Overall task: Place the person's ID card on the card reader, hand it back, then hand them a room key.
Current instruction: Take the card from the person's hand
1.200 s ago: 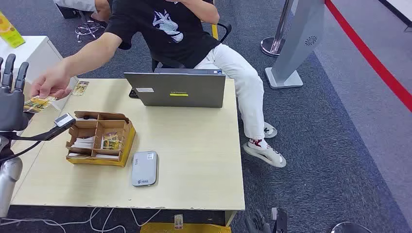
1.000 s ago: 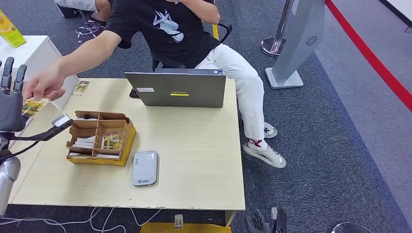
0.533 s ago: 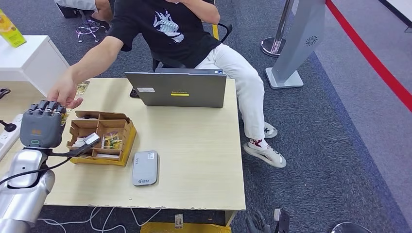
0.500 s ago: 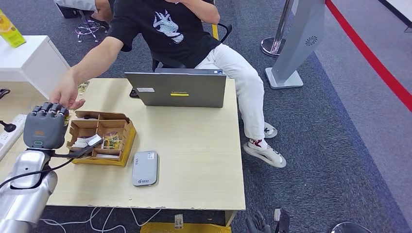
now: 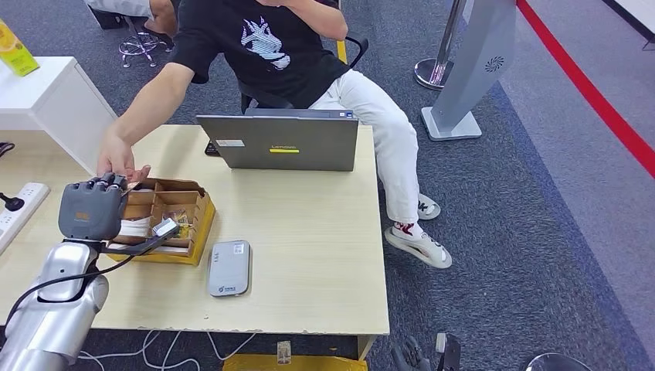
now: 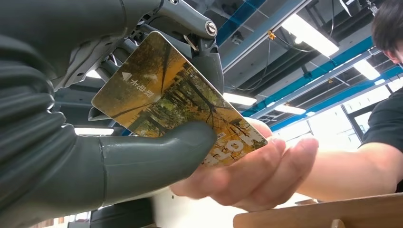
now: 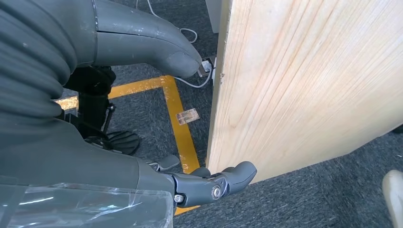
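My left hand is raised over the left end of the cardboard organiser box, its back toward the head camera. In the left wrist view its thumb and fingers pinch a card printed with a yellow-orange forest picture. The seated person's hand reaches in just beyond mine; their fingers touch the card's far end from underneath. The grey card reader lies flat on the table, right of the box. More cards stand in the box. My right hand hangs beside the table's edge, fingers apart, empty.
A grey laptop stands at the table's far edge in front of the person. A white power strip and a white cabinet are at the left. A grey kiosk stand is on the carpet beyond.
My left arm swung in from the far left to the box's left end, keeping the back of its hand to the camera. The person's hand followed it rightward.
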Motion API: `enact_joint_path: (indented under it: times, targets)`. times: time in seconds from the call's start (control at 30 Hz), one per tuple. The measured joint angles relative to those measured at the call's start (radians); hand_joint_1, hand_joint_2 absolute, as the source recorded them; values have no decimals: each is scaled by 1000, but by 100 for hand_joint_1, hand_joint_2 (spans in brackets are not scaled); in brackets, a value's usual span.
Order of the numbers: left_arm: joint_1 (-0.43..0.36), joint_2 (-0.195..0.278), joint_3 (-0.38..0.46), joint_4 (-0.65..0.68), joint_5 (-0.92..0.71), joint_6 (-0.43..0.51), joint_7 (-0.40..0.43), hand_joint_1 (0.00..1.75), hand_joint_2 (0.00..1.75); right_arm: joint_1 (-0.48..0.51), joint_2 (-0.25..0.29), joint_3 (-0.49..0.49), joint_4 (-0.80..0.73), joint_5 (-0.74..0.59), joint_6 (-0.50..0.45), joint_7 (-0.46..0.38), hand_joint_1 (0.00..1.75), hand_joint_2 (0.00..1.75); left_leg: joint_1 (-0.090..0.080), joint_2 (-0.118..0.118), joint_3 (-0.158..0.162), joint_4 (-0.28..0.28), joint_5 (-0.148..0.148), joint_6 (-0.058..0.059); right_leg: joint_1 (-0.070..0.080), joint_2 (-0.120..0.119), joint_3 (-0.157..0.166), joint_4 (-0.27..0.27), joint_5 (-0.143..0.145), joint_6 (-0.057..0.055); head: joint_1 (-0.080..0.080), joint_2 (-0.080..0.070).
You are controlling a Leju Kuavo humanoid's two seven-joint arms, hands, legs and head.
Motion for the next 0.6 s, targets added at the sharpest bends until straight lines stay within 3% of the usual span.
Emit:
enact_joint_path:
  times: [0.23,0.4,0.6]
  targets:
    - [6,-37,-1,8,10,28,-5,175,175,0,0,0,1,5,-3,0,0,175,0,0,0,0,0,0,0,0,0,0,0,0,0,0]
    - [25,-117,-10,2,57,58,-56,175,175,0,0,-2,1,9,-4,-1,0,175,-1,-1,0,1,0,0,-1,-1,1,0,0,0,0,0]
    - [83,-219,-135,-82,74,-81,-92,175,175,0,0,-21,1,9,-1,-6,0,175,-1,-1,-1,1,0,0,-1,-1,1,-1,0,0,0,0]
